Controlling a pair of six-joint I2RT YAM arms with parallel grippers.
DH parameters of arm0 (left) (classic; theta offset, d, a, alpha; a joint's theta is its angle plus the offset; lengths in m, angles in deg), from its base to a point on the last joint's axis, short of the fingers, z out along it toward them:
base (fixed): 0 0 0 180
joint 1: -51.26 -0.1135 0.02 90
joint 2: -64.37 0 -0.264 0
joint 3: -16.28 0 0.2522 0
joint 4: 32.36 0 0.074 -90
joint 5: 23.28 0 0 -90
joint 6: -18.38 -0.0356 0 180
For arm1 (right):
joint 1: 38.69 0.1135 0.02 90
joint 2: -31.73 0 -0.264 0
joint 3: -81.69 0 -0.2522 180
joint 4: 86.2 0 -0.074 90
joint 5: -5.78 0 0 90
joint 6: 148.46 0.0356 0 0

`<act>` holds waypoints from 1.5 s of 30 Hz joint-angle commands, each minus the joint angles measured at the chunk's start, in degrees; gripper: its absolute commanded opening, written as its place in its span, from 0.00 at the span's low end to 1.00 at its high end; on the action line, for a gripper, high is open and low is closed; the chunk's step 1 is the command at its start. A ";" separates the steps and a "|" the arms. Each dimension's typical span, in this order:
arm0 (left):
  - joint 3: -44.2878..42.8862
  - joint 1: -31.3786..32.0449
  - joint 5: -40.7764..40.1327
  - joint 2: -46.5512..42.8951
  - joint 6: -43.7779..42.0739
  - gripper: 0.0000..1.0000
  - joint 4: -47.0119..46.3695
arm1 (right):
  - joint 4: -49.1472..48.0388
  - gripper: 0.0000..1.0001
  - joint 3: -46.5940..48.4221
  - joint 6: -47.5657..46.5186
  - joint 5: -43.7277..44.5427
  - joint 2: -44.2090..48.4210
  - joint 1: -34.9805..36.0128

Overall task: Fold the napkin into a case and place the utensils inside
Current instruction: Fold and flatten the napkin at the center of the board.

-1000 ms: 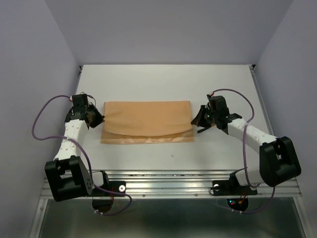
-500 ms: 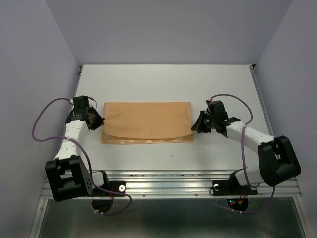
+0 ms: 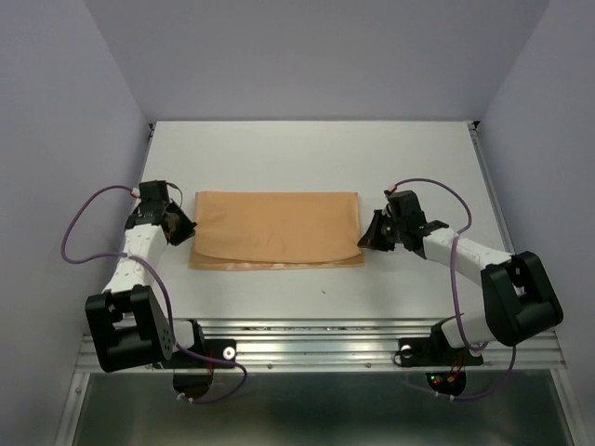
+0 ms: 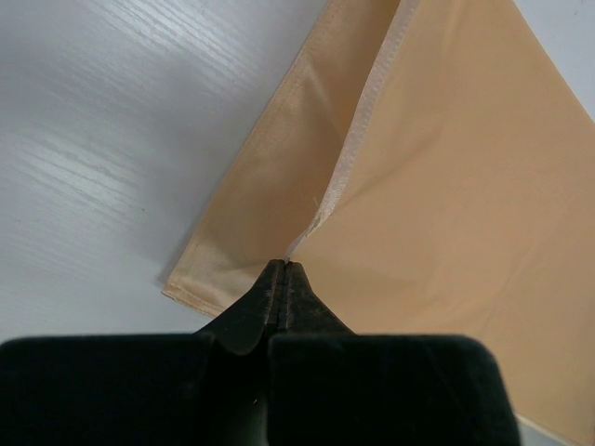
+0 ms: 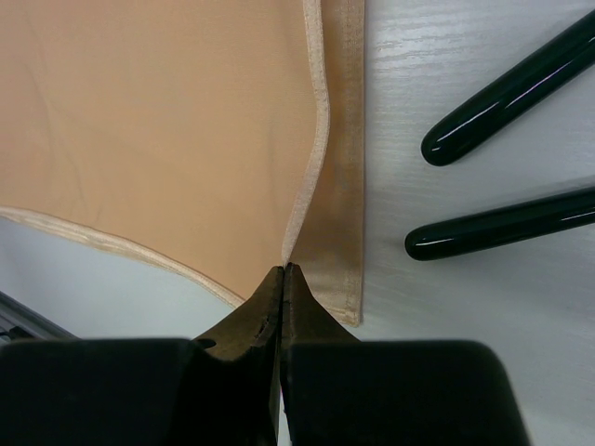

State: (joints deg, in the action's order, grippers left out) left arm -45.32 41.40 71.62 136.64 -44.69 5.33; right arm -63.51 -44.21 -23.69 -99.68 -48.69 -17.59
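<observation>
Left gripper and right gripper each pinch a near top-layer corner of the napkin, likely to fold squarely.

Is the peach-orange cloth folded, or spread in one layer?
Folded. The soft peach-orange cloth napkin lies in two layers; the upper hemmed edge stops short of the lower one.

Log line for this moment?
napkin: folded over | left claw: shut on top-layer corner | right claw: shut on top-layer corner | utensil handles: outside, beside napkin
</observation>
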 commanded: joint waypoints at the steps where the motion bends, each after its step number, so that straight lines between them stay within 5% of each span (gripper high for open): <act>1: 0.64 -0.59 -1.48 -0.11 0.48 0.00 -0.90 | -1.99 0.01 -0.52 -0.31 -0.18 0.09 0.43; 45: 0.29 -2.08 -1.30 -1.43 -1.36 0.00 0.51 | -0.32 0.01 -1.84 -2.24 0.17 2.90 3.07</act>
State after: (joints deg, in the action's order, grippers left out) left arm -45.08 39.56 69.70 135.70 -44.77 6.40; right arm -62.40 -46.07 -25.66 -99.68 -45.41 -14.99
